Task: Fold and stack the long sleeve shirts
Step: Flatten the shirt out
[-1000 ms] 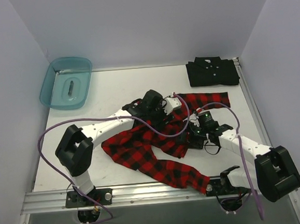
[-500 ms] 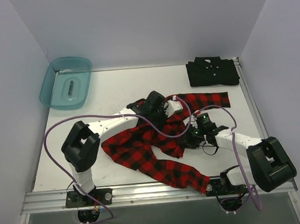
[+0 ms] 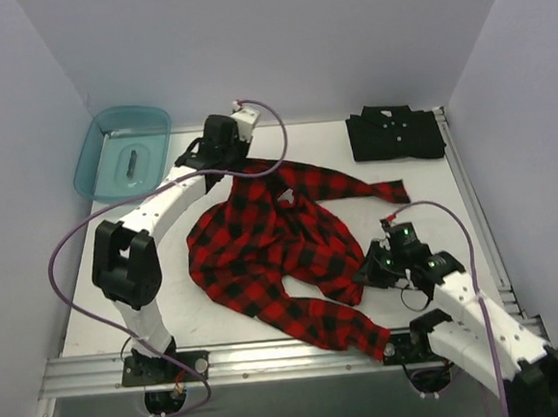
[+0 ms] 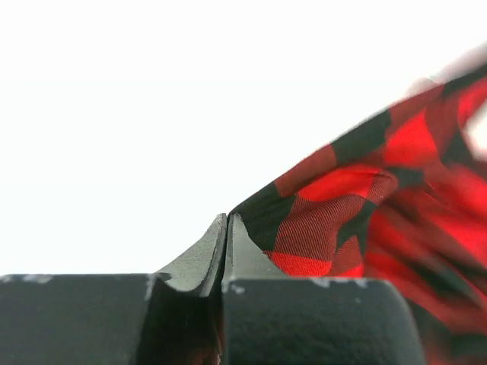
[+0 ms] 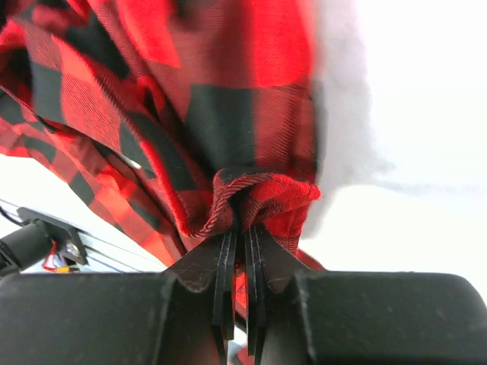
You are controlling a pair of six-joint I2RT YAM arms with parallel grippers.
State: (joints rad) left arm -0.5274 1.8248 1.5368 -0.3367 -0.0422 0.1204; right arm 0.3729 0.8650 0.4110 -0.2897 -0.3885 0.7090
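The red-and-black plaid shirt [image 3: 271, 233] lies stretched across the middle of the table, one sleeve trailing to the front edge. My left gripper [image 3: 225, 164] is at the back left, shut on the shirt's far edge; in the left wrist view the plaid fabric [image 4: 342, 205] runs out from beside the closed gripper [image 4: 226, 222]. My right gripper [image 3: 369, 274] sits at the near right, shut on a bunched fold of plaid shirt [image 5: 259, 194] pinched at the gripper [image 5: 242, 232]. The black shirt [image 3: 394, 134] lies folded at the back right corner.
A translucent teal bin [image 3: 100, 145] with a small dark object inside stands at the back left, close to my left arm. Purple cables loop over both arms. A metal rail [image 3: 271, 356] runs along the front edge. Walls enclose three sides.
Both grippers have shut on the plaid shirt. The left arm swung to the back left and the right arm drew back to the near right, pulling the shirt out wider.
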